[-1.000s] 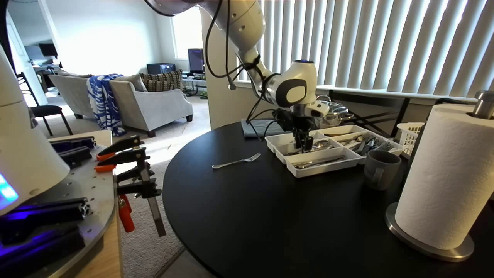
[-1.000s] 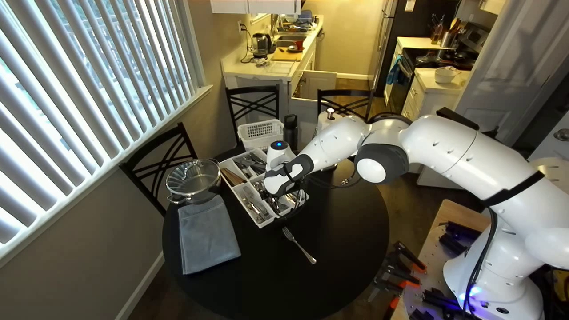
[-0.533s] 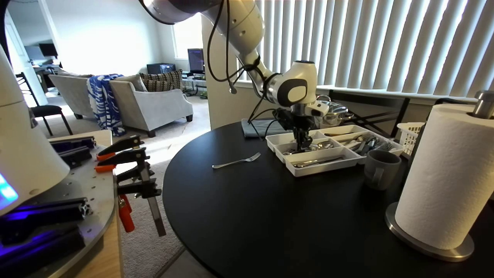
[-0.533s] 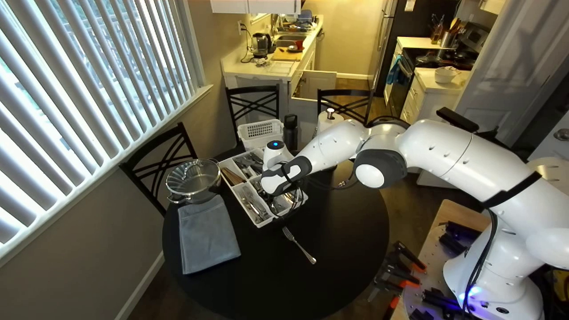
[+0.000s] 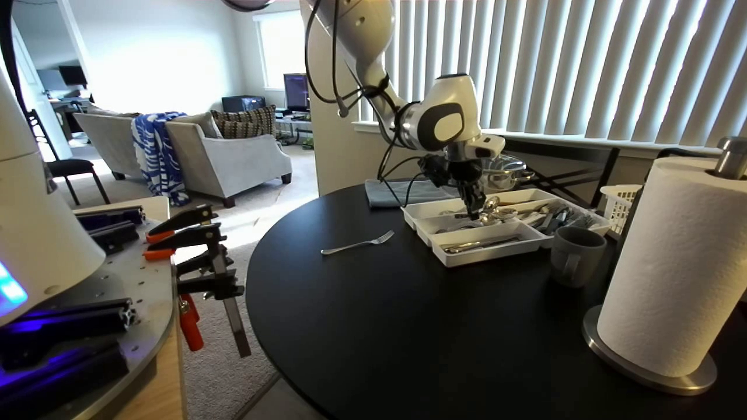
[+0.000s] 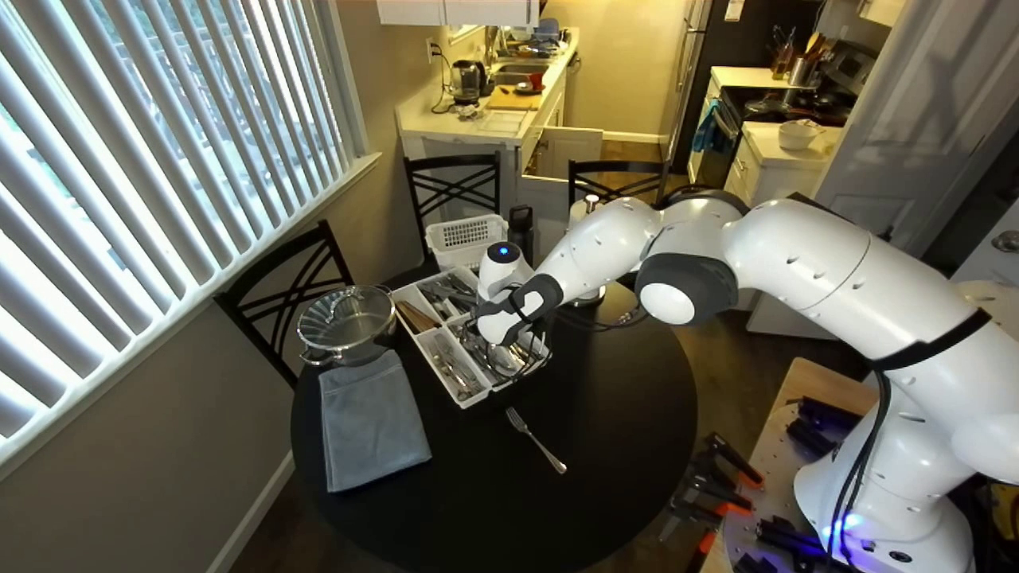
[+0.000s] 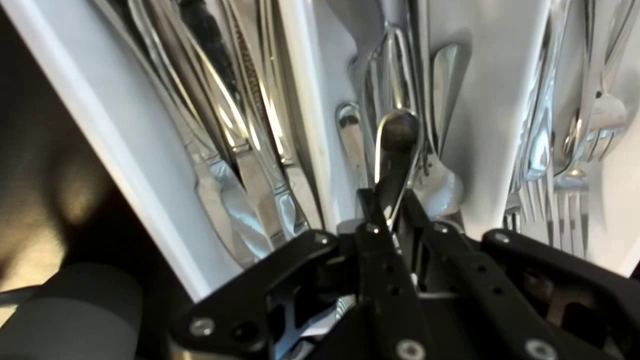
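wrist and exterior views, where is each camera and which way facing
Exterior view: beside the white robot base, facing white vertical blinds over the round black table; white arm shows too.
Exterior view: high, angled down, facing the white kitchen counter; arm and base show.
Wrist view: above the white plastic tray, facing down; black fingers show.
Both exterior views share the silver metal fork.

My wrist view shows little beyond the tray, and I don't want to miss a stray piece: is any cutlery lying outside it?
Observer: Yes, a fork lies on the black table, its tines toward the tray.
Operator: And is any cookware near the tray?
Observer: Yes, a lidded metal pot stands close to it.
Operator: Is the hand tilted at all?
Observer: Slightly: in an exterior view it leans rather than pointing straight down.
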